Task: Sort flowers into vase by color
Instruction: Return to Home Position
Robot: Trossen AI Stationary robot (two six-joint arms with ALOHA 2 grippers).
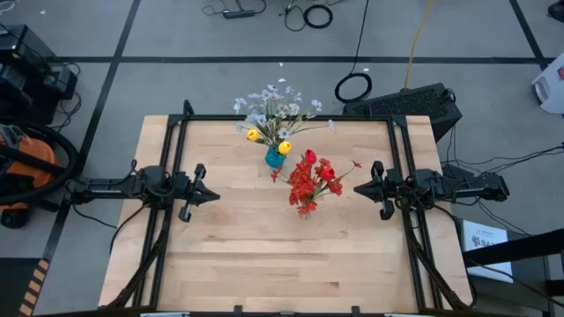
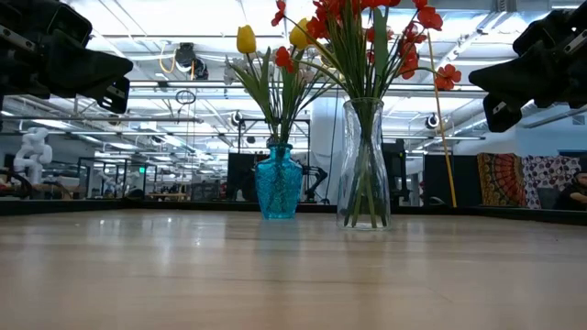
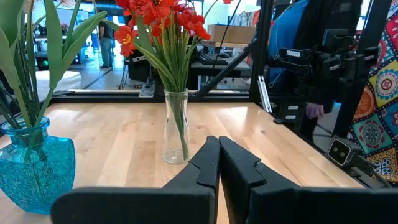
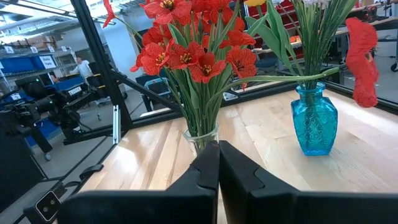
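Note:
A clear glass vase [image 2: 365,165] stands on its base at the table's middle and holds the red flowers [image 1: 312,180], which also show in the right wrist view [image 4: 186,53]. A blue glass vase [image 1: 275,158] stands behind it toward the far edge, holding yellow tulips [image 1: 254,135] and pale white blossoms [image 1: 278,104]. It also shows in the low view [image 2: 277,181]. My left gripper [image 1: 214,195] hovers shut and empty to the left of the vases. My right gripper [image 1: 357,188] hovers shut and empty to their right.
Black rails [image 1: 176,158] run along the table's left and right sides and its far edge. Bare wood [image 1: 282,264] stretches from the vases to the near edge. A person in blue [image 3: 292,56] stands beyond the table's near edge.

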